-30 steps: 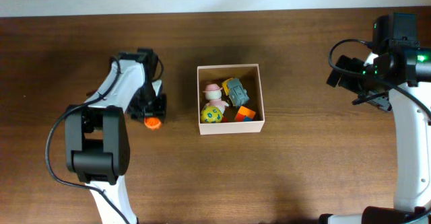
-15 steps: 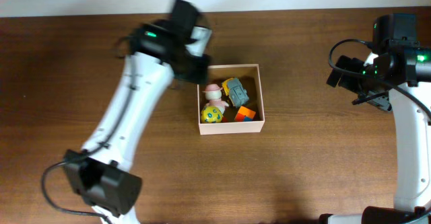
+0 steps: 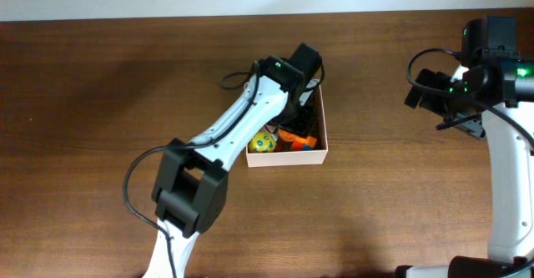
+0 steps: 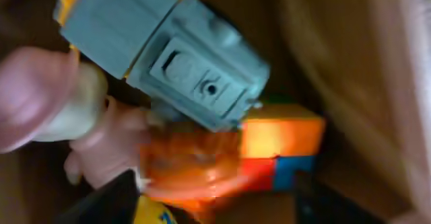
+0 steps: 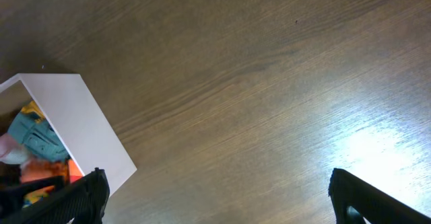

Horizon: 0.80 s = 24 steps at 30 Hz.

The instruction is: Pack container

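Note:
The container is a square cardboard box mid-table, cream outside and tan inside. My left gripper reaches down into it. In the left wrist view its fingers stand wide apart, and a blurred orange toy lies between them, wider gaps on both sides. The orange toy rests among a grey-blue toy, a pink figure, a coloured cube and a yellow ball. My right gripper is open and empty above bare table, right of the container.
The left arm lies diagonally across the container's left half and hides part of its inside. The right arm stands at the far right. The table is dark brown wood; a pale wall edge runs along the back.
My left arm swung from the table's left side, where it held the orange toy, over to the container. The orange toy now lies inside with the jaws apart. The right arm has not moved.

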Each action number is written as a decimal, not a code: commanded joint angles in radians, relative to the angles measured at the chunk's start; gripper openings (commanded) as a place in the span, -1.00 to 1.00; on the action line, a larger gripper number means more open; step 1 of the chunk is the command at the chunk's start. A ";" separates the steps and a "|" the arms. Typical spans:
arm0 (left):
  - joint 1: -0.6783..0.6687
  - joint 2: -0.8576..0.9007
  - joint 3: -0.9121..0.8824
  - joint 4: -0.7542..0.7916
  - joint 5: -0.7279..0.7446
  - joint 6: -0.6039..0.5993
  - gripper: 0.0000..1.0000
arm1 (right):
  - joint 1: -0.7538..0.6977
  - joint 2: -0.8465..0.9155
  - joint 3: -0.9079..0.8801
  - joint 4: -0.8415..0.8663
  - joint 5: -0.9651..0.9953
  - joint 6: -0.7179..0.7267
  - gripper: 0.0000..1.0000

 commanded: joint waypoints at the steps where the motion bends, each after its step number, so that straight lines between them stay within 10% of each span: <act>1: 0.003 -0.026 0.018 -0.017 0.008 -0.016 0.85 | -0.006 0.004 -0.002 0.000 -0.006 0.005 0.98; 24: 0.369 -0.335 0.589 -0.492 -0.240 -0.010 0.98 | -0.006 0.004 -0.002 0.000 -0.006 0.005 0.97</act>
